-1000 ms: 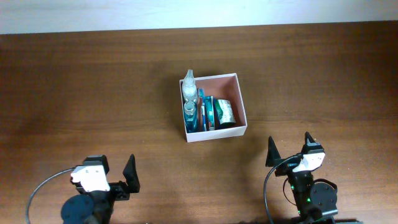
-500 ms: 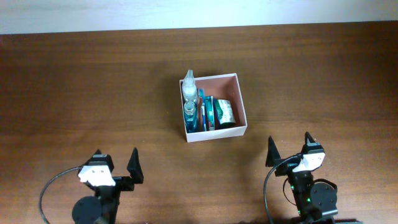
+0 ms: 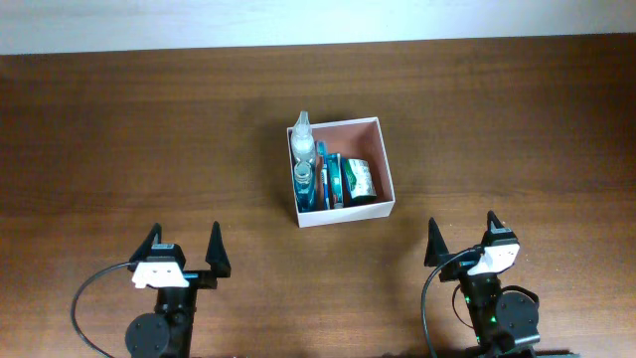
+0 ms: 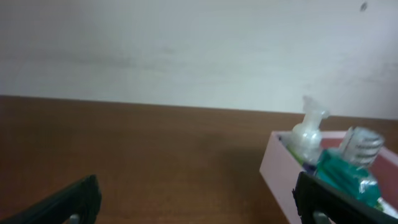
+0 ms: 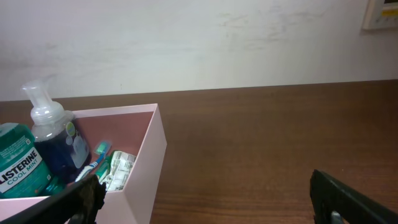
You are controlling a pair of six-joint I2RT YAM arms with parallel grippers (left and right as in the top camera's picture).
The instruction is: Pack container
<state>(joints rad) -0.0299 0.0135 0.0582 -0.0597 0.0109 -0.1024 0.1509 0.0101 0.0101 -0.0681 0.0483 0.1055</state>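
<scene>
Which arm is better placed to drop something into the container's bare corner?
Right, probably. The right gripper sits nearer the container, toward its bare far-right corner; the left gripper is farther off, on the side where the bottles stand. Both are open and empty.

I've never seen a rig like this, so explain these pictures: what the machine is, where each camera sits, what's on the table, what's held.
It is a pair of robot arms at a wooden table. The overhead view looks straight down. The other two come from a camera on each wrist, looking forward between its dark fingers. The left claw and right claw sit near the bottom edge of the overhead view, both open and holding nothing. In the middle stands the container, a white-walled box holding toiletries: a teal mouthwash bottle, a pump bottle and what looks like a toothbrush.
</scene>
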